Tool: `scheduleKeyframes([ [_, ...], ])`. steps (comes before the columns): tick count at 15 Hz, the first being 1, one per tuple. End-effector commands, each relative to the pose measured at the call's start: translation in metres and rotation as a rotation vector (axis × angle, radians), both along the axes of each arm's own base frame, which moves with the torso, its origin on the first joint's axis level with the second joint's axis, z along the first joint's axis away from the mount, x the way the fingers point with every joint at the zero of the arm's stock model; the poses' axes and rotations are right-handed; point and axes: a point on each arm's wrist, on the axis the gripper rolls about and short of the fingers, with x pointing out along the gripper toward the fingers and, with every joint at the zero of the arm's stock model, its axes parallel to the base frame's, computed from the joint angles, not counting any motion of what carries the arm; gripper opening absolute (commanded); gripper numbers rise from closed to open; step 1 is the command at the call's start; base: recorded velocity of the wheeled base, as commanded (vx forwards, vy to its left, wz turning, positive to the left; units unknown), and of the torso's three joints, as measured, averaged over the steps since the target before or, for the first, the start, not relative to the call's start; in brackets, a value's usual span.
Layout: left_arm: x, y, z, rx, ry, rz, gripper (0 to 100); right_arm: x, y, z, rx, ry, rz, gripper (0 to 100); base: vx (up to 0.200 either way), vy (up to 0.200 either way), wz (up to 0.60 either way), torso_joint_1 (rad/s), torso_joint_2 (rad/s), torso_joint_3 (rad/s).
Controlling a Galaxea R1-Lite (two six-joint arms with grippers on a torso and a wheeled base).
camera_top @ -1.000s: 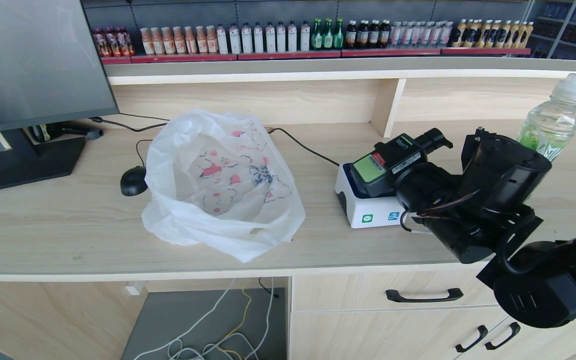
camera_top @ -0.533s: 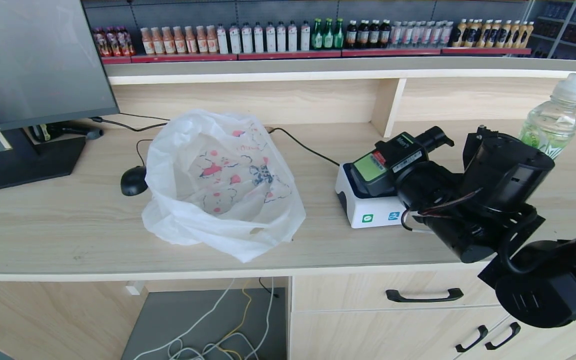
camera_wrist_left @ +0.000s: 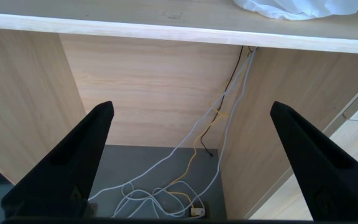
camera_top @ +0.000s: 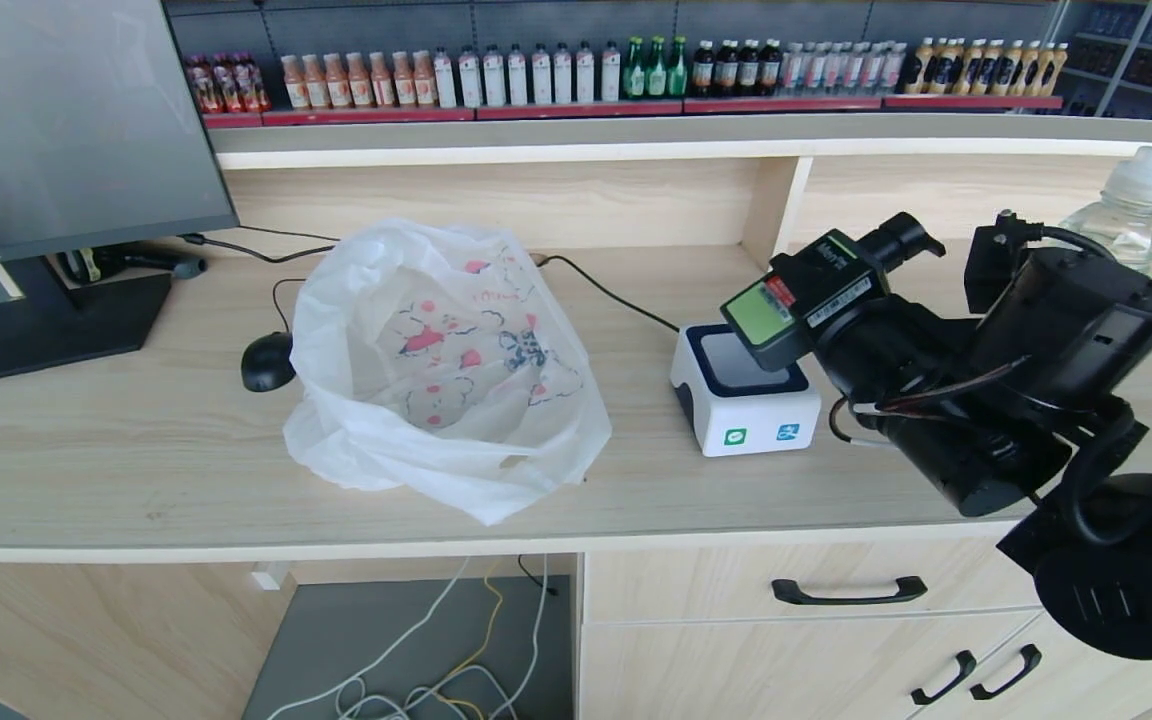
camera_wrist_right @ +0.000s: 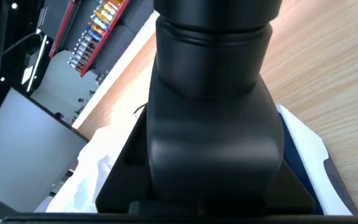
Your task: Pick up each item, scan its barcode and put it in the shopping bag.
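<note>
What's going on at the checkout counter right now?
The right gripper holds a dark item with a green label, tilted, just above the right side of the white scanner. The item is not in the shopping bag, which sits open on the counter to the scanner's left. The left gripper hangs open and empty below the counter edge. A clear bottle stands at the far right, behind the right arm.

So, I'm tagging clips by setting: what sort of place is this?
Probably a shop checkout: shelves of bottled drinks behind, a white barcode scanner on the wooden counter, a shopping bag beside it.
</note>
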Motion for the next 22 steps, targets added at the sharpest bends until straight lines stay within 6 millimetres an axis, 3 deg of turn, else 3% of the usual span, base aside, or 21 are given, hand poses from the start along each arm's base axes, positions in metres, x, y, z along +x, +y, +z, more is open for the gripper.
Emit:
scheduleKeyframes([
  [1, 0.000, 0.000, 0.000, 0.000, 0.000, -0.001, 100, -0.016, 0.001, 0.016, -0.031, -0.057, 0.023, 0, 0.000, 0.000, 0.00, 0.000, 0.00, 0.000],
  [3, 0.000, 0.000, 0.000, 0.000, 0.000, -0.001, 100, -0.027, 0.002, 0.027, -0.154, -0.136, 0.014, 0, 0.000, 0.000, 0.00, 0.000, 0.00, 0.000],
  [8, 0.000, 0.000, 0.000, 0.001, 0.000, 0.001, 100, -0.032, -0.005, 0.031, -0.390, -0.314, -0.065, 0, 0.000, 0.000, 0.00, 0.000, 0.00, 0.000],
  [11, 0.000, 0.000, 0.000, 0.004, 0.000, -0.001, 100, -0.034, -0.008, 0.002, -0.528, -0.367, -0.019, 0, 0.000, 0.000, 0.00, 0.000, 0.00, 0.000],
  [13, 0.000, 0.000, 0.000, 0.014, 0.001, -0.001, 100, -0.029, -0.011, 0.003, -0.626, -0.416, -0.041, 0, 0.000, 0.000, 0.00, 0.000, 0.00, 0.000],
  [16, 0.000, 0.000, 0.000, 0.010, 0.001, -0.001, 100, -0.013, -0.010, 0.024, -0.627, -0.500, -0.119, 0, 0.000, 0.000, 0.00, 0.000, 0.00, 0.000],
  [22, 0.000, 0.000, 0.000, 0.000, 0.001, -0.001, 100, -0.009, -0.028, 0.017, -0.635, -0.452, -0.157, 0, 0.000, 0.200, 0.00, 0.003, 0.00, 0.001],
])
